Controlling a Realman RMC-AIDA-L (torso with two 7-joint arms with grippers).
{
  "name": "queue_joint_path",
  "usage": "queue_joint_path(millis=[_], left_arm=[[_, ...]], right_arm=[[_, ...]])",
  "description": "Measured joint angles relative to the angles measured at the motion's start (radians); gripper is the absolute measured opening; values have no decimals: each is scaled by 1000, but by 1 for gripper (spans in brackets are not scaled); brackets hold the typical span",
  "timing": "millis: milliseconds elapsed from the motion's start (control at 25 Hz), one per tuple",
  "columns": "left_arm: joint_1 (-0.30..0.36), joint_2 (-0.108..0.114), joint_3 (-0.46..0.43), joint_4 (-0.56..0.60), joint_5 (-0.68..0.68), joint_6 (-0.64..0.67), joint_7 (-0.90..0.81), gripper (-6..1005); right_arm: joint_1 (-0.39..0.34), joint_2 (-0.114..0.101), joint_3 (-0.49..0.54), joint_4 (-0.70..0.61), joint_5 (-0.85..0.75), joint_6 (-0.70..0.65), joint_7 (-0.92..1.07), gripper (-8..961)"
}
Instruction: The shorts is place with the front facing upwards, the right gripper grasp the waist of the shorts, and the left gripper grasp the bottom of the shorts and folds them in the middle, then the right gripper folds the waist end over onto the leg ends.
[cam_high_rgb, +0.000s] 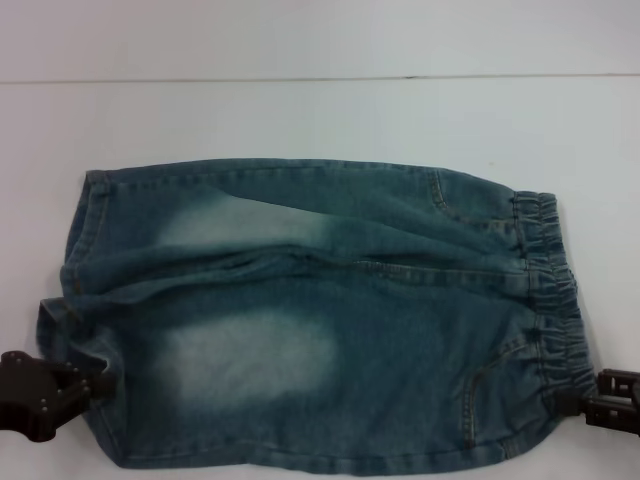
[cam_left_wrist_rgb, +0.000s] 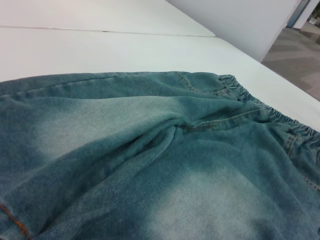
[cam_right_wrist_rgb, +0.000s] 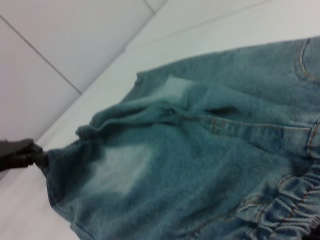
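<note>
White tabletop (cam_high_rgb: 300, 110) bears the faded blue denim shorts (cam_high_rgb: 320, 320), spread flat (front up). Left gripper (cam_high_rgb: 95, 385) is clenched on the hemmed leg end (cam_high_rgb: 75, 335), right gripper (cam_high_rgb: 590, 402) is still closing on the elastic waistband (cam_high_rgb: 555, 300); both folds remain.

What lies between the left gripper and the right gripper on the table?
In the head view, only the shorts span the stretch from the left gripper at the leg hem to the right gripper at the waistband.
</note>
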Motion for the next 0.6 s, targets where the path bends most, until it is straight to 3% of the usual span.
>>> queue_joint_path(millis=[400,600], left_arm=[[-7,1,-6,1,-4,4,0,52],[-12,1,-8,0,-4,2,0,53]], right_arm=[[17,9,0,-53,-18,-25,-8,283],[22,5,0,-63,-15,-52,-9,180]])
